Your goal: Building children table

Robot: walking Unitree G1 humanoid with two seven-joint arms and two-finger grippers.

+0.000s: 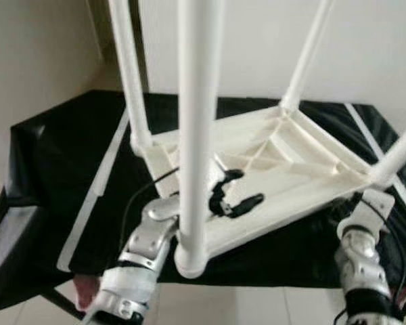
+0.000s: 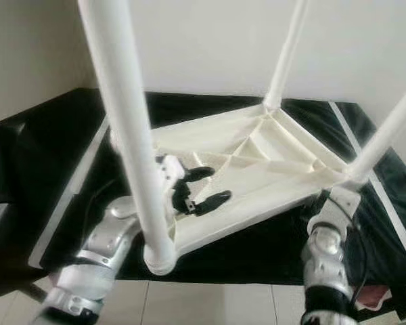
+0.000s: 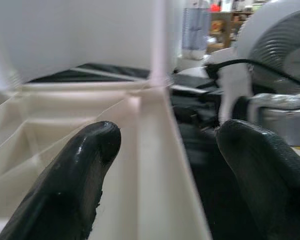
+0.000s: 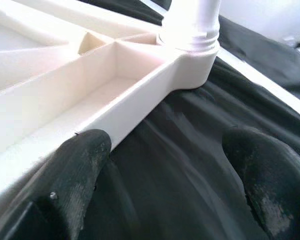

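While table (image 1: 284, 162) lies upturned, L gripper (image 1: 235, 194) above its underside, open; R gripper (image 4: 165, 185) open beside edge.

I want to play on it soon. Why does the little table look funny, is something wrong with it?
The white table is upside down on the black cloth, with its four legs sticking up. It sits flat. The left pincer is open above it. Nothing looks broken.

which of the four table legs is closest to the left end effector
The near-left leg, the one looming largest in the head views. The left end effector sits just beside its base; the other three legs stand farther off.
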